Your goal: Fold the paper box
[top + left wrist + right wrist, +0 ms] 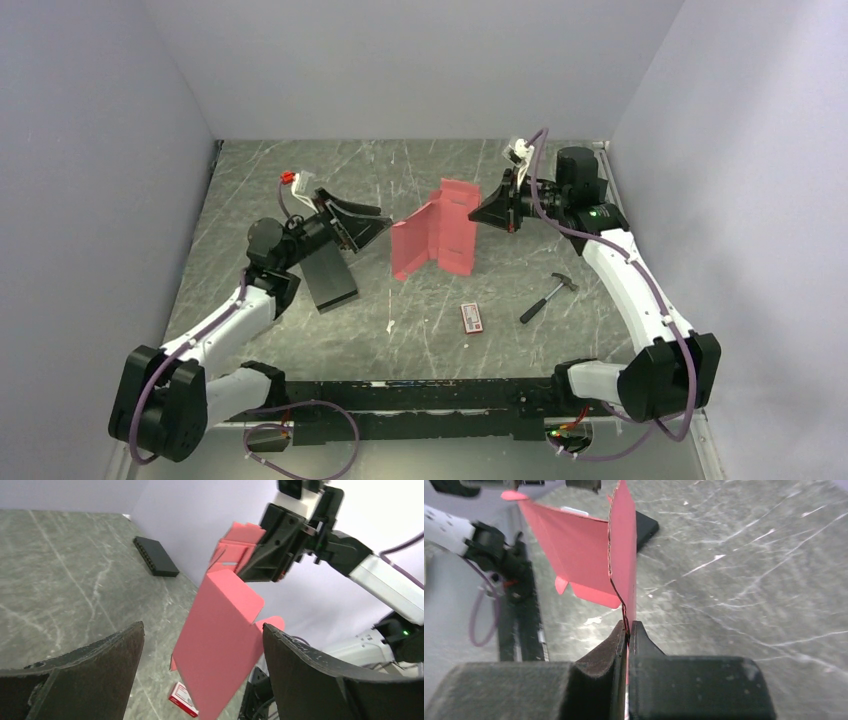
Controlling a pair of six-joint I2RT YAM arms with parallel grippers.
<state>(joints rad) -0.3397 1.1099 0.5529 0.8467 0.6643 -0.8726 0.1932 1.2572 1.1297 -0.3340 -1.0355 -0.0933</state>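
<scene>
The paper box (435,235) is a red-pink cardboard sheet, partly folded, with its panels upright over the middle of the table. My right gripper (482,212) is shut on the box's right edge. In the right wrist view the thin panel (623,565) runs straight into the shut fingertips (628,626). My left gripper (378,226) stands open just left of the box's left panel. Seen from the left wrist, that panel (220,635) fills the gap beyond the two wide-apart fingers (202,630), and neither finger presses on it.
A black rectangular box (328,278) lies on the table under the left arm. A small red-and-white packet (472,318) sits near the front, with a small hammer (548,296) to its right. Grey walls close in the marbled table (300,170) on three sides.
</scene>
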